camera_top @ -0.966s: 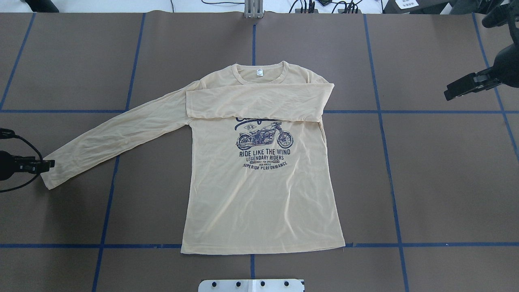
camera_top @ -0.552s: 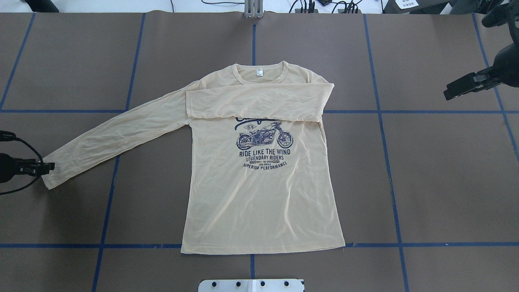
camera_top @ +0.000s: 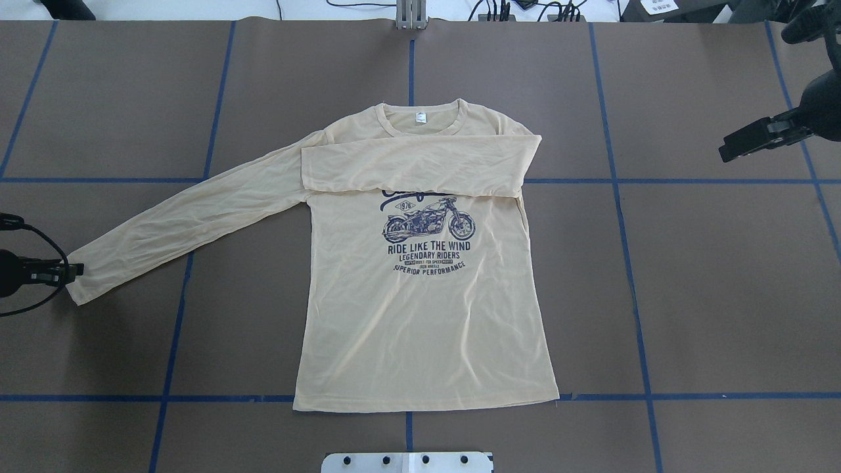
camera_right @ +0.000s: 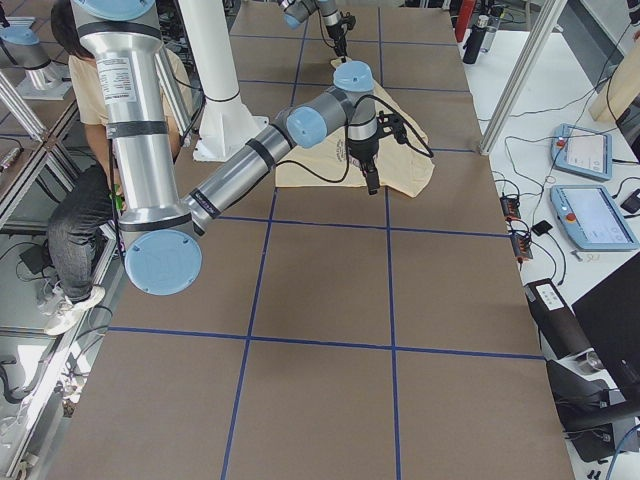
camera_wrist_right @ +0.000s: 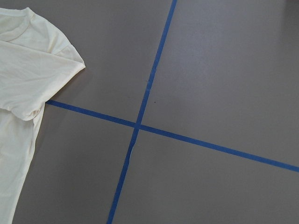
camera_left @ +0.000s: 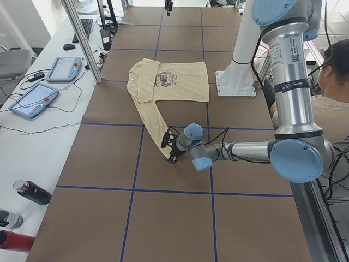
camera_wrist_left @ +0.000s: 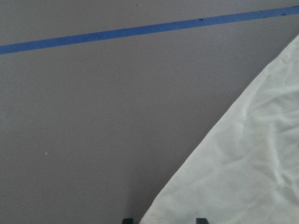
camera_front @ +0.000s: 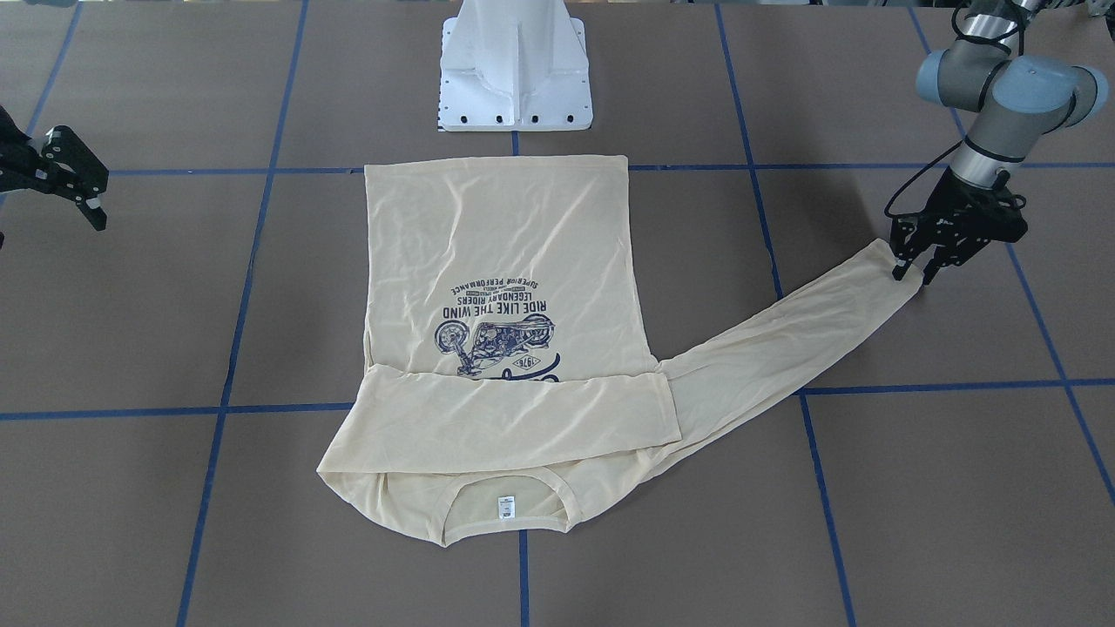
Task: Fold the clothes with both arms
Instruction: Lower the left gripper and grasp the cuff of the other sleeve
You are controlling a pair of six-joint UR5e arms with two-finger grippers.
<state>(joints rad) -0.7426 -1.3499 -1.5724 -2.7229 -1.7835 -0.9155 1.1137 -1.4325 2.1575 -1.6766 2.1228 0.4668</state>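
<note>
The pale yellow T-shirt [camera_top: 420, 315] lies flat, print up, on the brown table. One sleeve is folded across the chest [camera_top: 420, 164]. The other sleeve stretches toward my left side and ends in a cuff [camera_top: 75, 282]. My left gripper [camera_front: 912, 274] is open, low at that cuff, with the cuff's corner [camera_wrist_left: 159, 214] between its fingertips. It also shows in the overhead view [camera_top: 79, 269] and the exterior left view [camera_left: 170, 146]. My right gripper [camera_top: 726, 152] hovers open and empty off the shirt's far right, and also shows in the front-facing view [camera_front: 91, 213].
The white pedestal base [camera_front: 514, 70] stands at the table's near edge behind the shirt's hem. Blue tape lines [camera_wrist_right: 135, 126] grid the table. A seated person [camera_left: 332, 82] is beside the robot. Tablets [camera_left: 32, 101] and bottles [camera_left: 32, 192] lie on a side bench.
My left gripper has shifted slightly toward the table's left edge at the cuff. The right gripper and the shirt have barely moved.
</note>
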